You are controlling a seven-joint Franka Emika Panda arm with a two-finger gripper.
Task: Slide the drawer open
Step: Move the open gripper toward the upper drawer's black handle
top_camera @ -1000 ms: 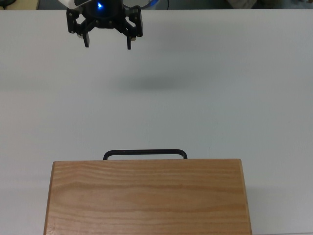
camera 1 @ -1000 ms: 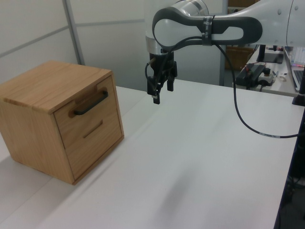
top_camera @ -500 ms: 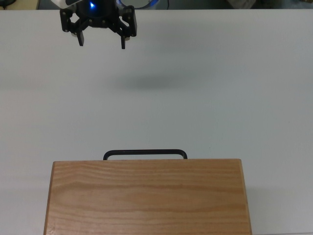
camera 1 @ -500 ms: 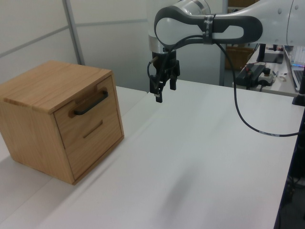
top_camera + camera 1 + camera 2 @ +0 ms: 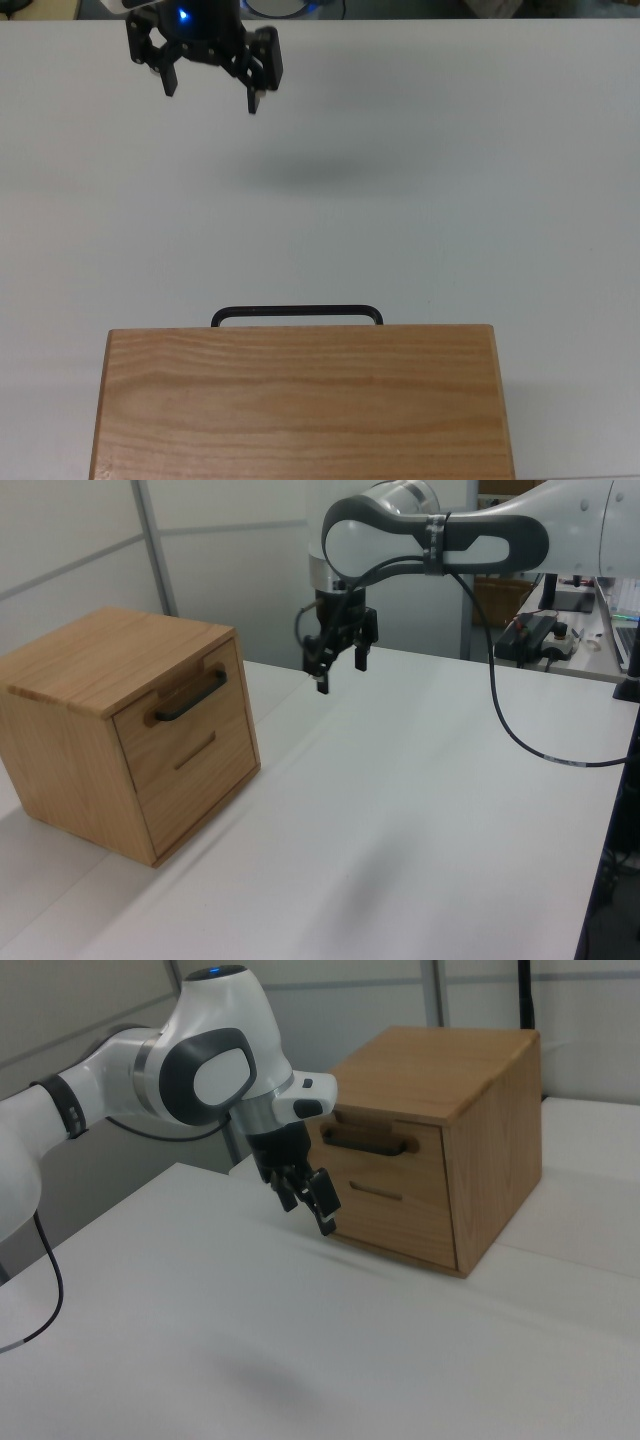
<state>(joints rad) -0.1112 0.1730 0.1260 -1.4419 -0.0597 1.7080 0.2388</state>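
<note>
The drawer (image 5: 205,715) is the upper front panel of a light wooden cabinet (image 5: 110,660), and it sits flush and closed. Its thin black bar handle (image 5: 188,697) also shows in the top view as the handle (image 5: 297,313) and in the right view as the handle (image 5: 368,1142). My gripper (image 5: 212,92) hangs open in the air, far from the handle, with nothing between its fingers. In the left view the gripper (image 5: 340,673) is up and to the right of the cabinet. In the right view the gripper (image 5: 308,1210) overlaps the cabinet's front left.
The cabinet's wood-grain top (image 5: 300,400) fills the lower part of the top view. A lower front panel (image 5: 200,760) with a narrow slot sits under the drawer. The white table (image 5: 400,810) spreads out around the cabinet. A black cable (image 5: 510,720) hangs from the arm, with equipment (image 5: 540,630) behind.
The gripper shifted a little towards the top view's upper left, then twisted about its own axis, so its fingers now sit slanted. The drawer has not moved.
</note>
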